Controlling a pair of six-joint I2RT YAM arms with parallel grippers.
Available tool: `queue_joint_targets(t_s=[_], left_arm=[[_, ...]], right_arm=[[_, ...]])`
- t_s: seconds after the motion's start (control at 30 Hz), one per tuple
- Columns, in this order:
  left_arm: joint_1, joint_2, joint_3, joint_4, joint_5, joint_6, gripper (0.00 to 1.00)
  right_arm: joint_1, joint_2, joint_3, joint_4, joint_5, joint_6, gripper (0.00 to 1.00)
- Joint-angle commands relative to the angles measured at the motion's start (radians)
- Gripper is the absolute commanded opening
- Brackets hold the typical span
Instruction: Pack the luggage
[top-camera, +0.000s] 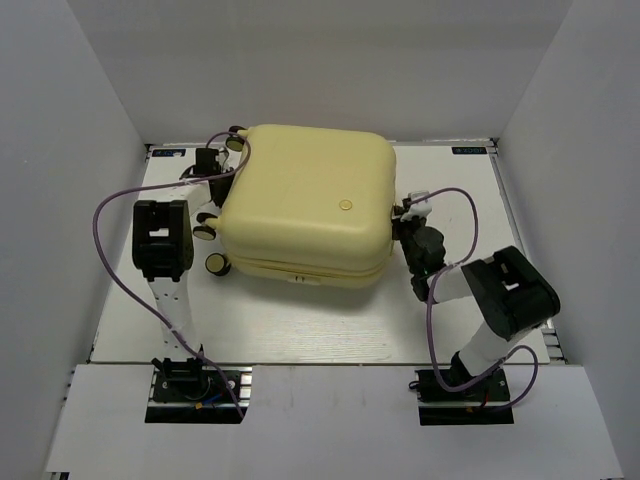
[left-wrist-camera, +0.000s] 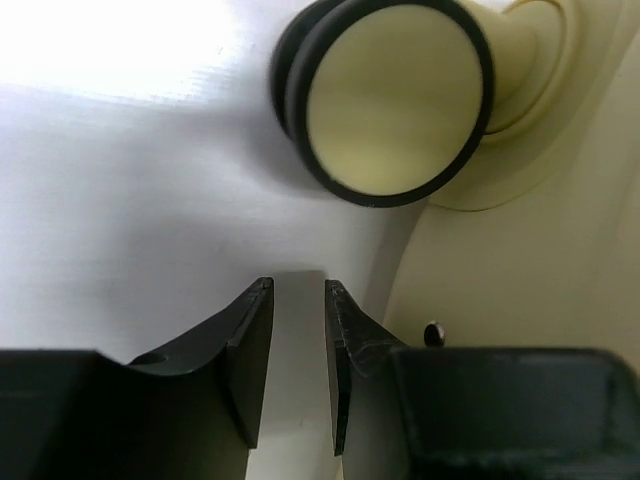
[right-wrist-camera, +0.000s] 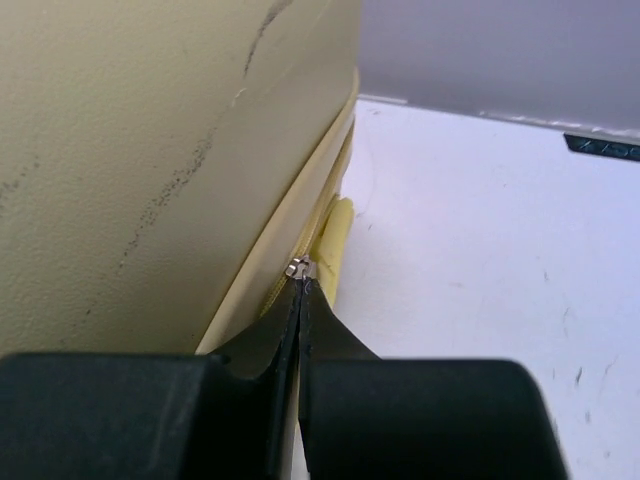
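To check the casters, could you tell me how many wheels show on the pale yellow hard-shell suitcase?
3 on the pale yellow suitcase: a far-left wheel, an upper near-left wheel and a lower near-left wheel. Others may hide behind the left gripper.

Top view's bright & evenly lit from overhead, just a soft shadow under the luggage (top-camera: 305, 200) on the counter (top-camera: 300, 330). Left wrist cam: glare blows out the counter top left, wheel (left-wrist-camera: 395, 100) slightly soft. Right wrist: fingers (right-wrist-camera: 330, 335) dark, blurry up close, luggage side shaded.
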Motion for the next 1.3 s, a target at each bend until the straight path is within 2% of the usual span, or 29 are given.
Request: queue_joint_targets(t_s=[0.0, 0.03, 0.1, 0.17, 0.2, 0.23, 0.27, 0.3, 0.33, 0.37, 0.4, 0.43, 0.5, 0.53, 0.6, 0.63, 0.7, 0.73, 0.77, 0.9, 0.93, 0.97, 1.03, 1.13, 1.27], left_arm=[[-0.076, 0.023, 0.111, -0.018, 0.15, -0.027, 0.38], [-0.076, 0.037, 0.142, -0.035, 0.15, -0.016, 0.38], [-0.072, 0.055, 0.183, -0.073, 0.129, -0.013, 0.38], [-0.053, 0.048, 0.214, -0.124, 0.099, -0.025, 0.44], [-0.043, 0.019, 0.255, -0.142, 0.063, -0.039, 0.53], [-0.03, 0.003, 0.268, -0.224, 0.021, -0.081, 0.99], [0.014, -0.03, 0.286, -0.258, -0.038, -0.099, 0.99], [0.026, -0.055, 0.352, -0.339, -0.065, -0.126, 0.99], [0.055, -0.072, 0.384, -0.445, -0.159, -0.157, 0.99], [0.112, -0.093, 0.415, -0.497, -0.198, -0.183, 0.99], [0.129, -0.112, 0.518, -0.618, -0.238, -0.201, 0.99], [0.161, -0.135, 0.55, -0.732, -0.332, -0.243, 0.99], [0.239, -0.182, 0.631, -0.867, -0.327, -0.296, 0.99], [0.259, -0.198, 0.624, -0.951, -0.294, -0.348, 0.99], [0.29, -0.248, 0.584, -0.972, -0.238, -0.353, 0.99], [0.293, -0.341, 0.497, -0.981, -0.238, -0.372, 0.99], [0.29, -0.444, 0.423, -0.967, -0.179, -0.389, 0.99], [0.289, -0.509, 0.315, -0.958, -0.16, -0.416, 0.99], [0.281, -0.575, 0.276, -0.932, -0.082, -0.425, 0.99], [0.261, -0.748, 0.054, -0.876, -0.007, -0.536, 0.99], [0.241, -0.844, -0.014, -0.857, -0.016, -0.559, 0.99], [0.229, -0.873, -0.075, -0.796, -0.058, -0.611, 0.99], [0.182, -0.944, -0.156, -0.773, -0.114, -0.652, 0.99], [0.143, -0.971, -0.194, -0.774, -0.161, -0.749, 0.99], [0.064, -0.96, -0.298, -0.676, -0.221, -0.861, 0.99]], right_arm=[[-0.022, 0.091, 0.13, 0.114, 0.035, -0.142, 0.0], [-0.027, 0.102, 0.133, 0.12, 0.026, -0.114, 0.0], [-0.052, 0.086, 0.147, 0.075, -0.089, -0.055, 0.0], [-0.046, 0.053, 0.15, 0.0, -0.169, -0.018, 0.0], [-0.044, 0.035, 0.141, -0.021, -0.19, -0.004, 0.0], [-0.044, 0.018, 0.136, -0.037, -0.235, 0.037, 0.0], [-0.043, 0.009, 0.124, -0.047, -0.243, 0.048, 0.0], [-0.041, -0.009, 0.113, -0.065, -0.252, 0.052, 0.0], [-0.038, -0.017, 0.104, -0.073, -0.247, 0.052, 0.0], [-0.038, -0.022, 0.087, -0.079, -0.243, 0.074, 0.0], [-0.039, -0.04, 0.08, -0.081, -0.237, 0.079, 0.0], [-0.04, -0.046, 0.072, -0.1, -0.232, 0.085, 0.0], [-0.039, -0.062, 0.067, -0.125, -0.224, 0.082, 0.0], [-0.038, -0.065, 0.066, -0.127, -0.227, 0.081, 0.0], [-0.038, -0.075, 0.058, -0.139, -0.234, 0.087, 0.0], [-0.036, -0.08, 0.057, -0.142, -0.234, 0.088, 0.0], [-0.035, -0.085, 0.048, -0.143, -0.229, 0.088, 0.0], [-0.035, -0.091, 0.043, -0.145, -0.223, 0.087, 0.0], [-0.033, -0.101, 0.035, -0.15, -0.223, 0.085, 0.0], [-0.03, -0.126, 0.006, -0.171, -0.195, 0.064, 0.0], [-0.029, -0.141, 0.0, -0.176, -0.195, 0.064, 0.0], [-0.027, -0.148, -0.002, -0.179, -0.194, 0.064, 0.0], [-0.027, -0.158, -0.015, -0.18, -0.191, 0.062, 0.0], [-0.027, -0.169, -0.025, -0.188, -0.188, 0.065, 0.0], [-0.027, -0.171, -0.038, -0.185, -0.206, 0.064, 0.0]])
